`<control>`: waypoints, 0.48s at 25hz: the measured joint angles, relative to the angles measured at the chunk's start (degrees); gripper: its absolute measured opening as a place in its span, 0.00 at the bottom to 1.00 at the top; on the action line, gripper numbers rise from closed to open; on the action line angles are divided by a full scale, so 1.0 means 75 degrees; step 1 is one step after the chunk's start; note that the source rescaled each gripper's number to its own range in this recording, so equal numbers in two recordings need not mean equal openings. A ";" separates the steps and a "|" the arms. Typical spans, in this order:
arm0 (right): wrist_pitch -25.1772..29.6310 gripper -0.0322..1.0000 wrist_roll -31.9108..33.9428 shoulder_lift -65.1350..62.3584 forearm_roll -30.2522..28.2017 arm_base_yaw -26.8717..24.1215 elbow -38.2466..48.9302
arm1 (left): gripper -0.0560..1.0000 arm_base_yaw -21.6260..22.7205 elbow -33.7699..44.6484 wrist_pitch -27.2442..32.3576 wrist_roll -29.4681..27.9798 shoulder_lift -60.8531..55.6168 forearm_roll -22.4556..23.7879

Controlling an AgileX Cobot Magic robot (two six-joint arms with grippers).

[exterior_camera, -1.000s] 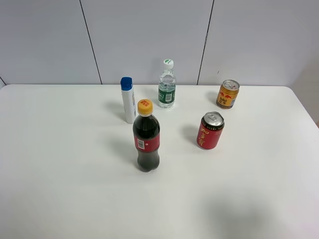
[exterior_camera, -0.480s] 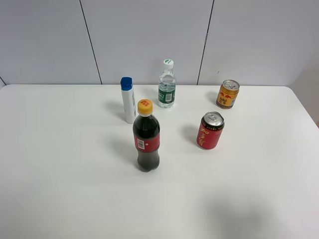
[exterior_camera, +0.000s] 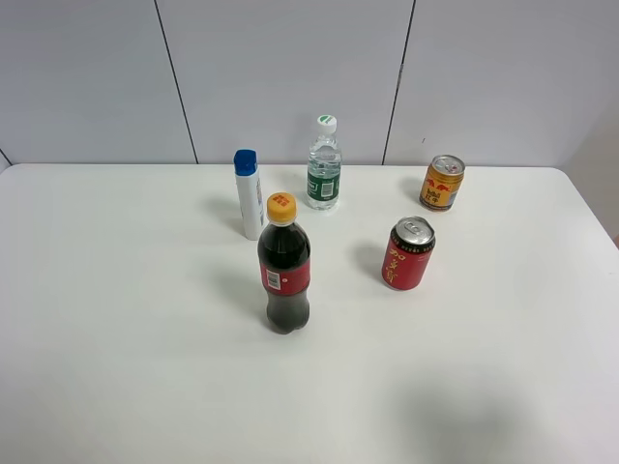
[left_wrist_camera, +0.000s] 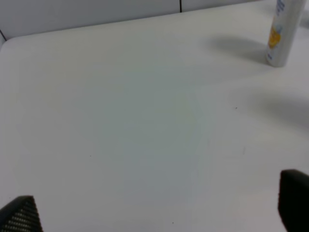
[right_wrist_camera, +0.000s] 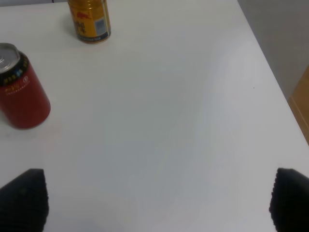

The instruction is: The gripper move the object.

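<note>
The object, a small clear water bottle point(exterior_camera: 324, 166) with a dark green label and a white cap, stands upright at the back of the white table point(exterior_camera: 135, 329), near the wall. Neither gripper appears in the exterior high view. In the left wrist view my left gripper point(left_wrist_camera: 157, 208) is open over bare table, with only its two black fingertips point(left_wrist_camera: 20, 215) showing. My right gripper point(right_wrist_camera: 157, 200) is open too, its fingertips point(right_wrist_camera: 292, 198) spread wide with nothing between them. The bottle is absent from both wrist views.
A white tube with a blue cap point(exterior_camera: 249, 193) stands left of the bottle and shows as the tube point(left_wrist_camera: 280, 34) in the left wrist view. A cola bottle point(exterior_camera: 284, 266) stands in front. A red can point(exterior_camera: 409, 253) point(right_wrist_camera: 19, 89) and a gold can point(exterior_camera: 442, 182) point(right_wrist_camera: 89, 19) stand to the right.
</note>
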 joint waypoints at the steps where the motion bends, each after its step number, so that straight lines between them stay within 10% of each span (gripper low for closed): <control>1: 0.0000 0.82 0.0000 0.0000 0.0000 0.0000 0.0000 | 1.00 0.0000 0.0000 0.0000 0.0000 0.0000 0.0000; 12: 0.0000 0.82 0.0000 0.0000 0.0000 0.0000 0.0000 | 1.00 0.0000 0.0000 0.0000 0.0000 0.0000 0.0000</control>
